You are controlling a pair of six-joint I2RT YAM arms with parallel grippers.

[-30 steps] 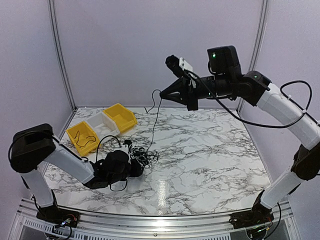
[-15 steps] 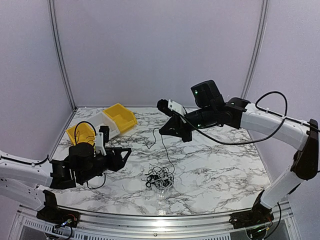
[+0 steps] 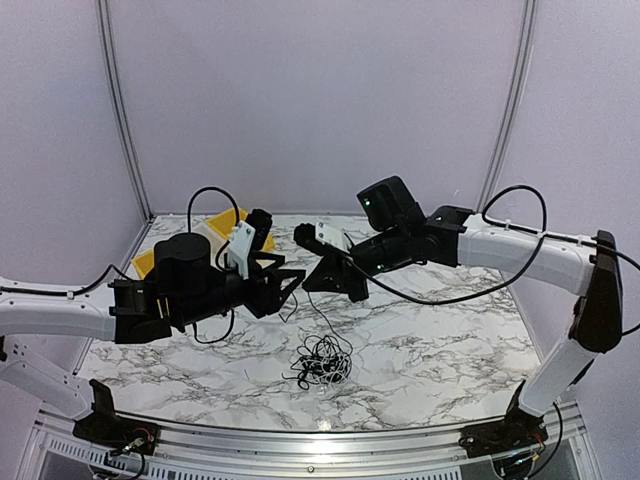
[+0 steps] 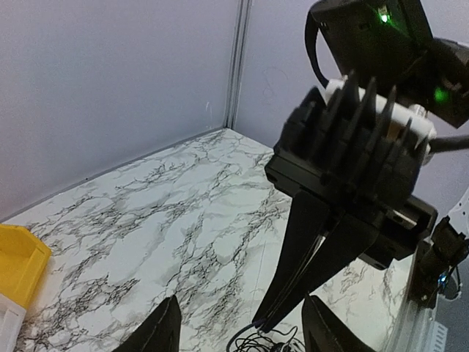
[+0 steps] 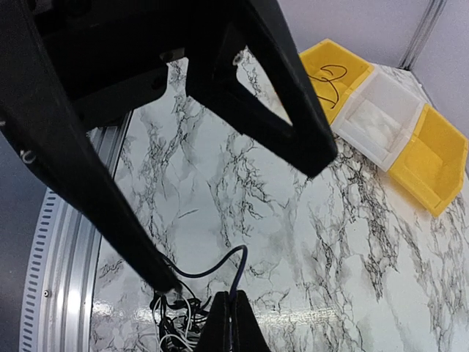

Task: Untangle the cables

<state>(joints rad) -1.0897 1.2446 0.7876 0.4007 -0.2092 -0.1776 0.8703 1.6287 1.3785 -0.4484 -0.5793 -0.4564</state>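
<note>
The cables [image 3: 322, 360] lie as a small curly clump on the marble table [image 3: 450, 340], near its front edge and under the two grippers. One thin strand [image 5: 212, 270] rises from the clump to the right gripper [image 5: 229, 301], whose jaws are pressed fully together on it. The left gripper [image 3: 292, 292] hangs just beside, its jaws wide apart and holding nothing. It points at the tip of the right one. The danger is this closeness: if the left jaws close a little off, they can catch the right fingers and not the strand, or the two grippers can hit each other. Also, a pull upward may lift the whole clump and tighten the knot, and such a fine strand may slip out.
</note>
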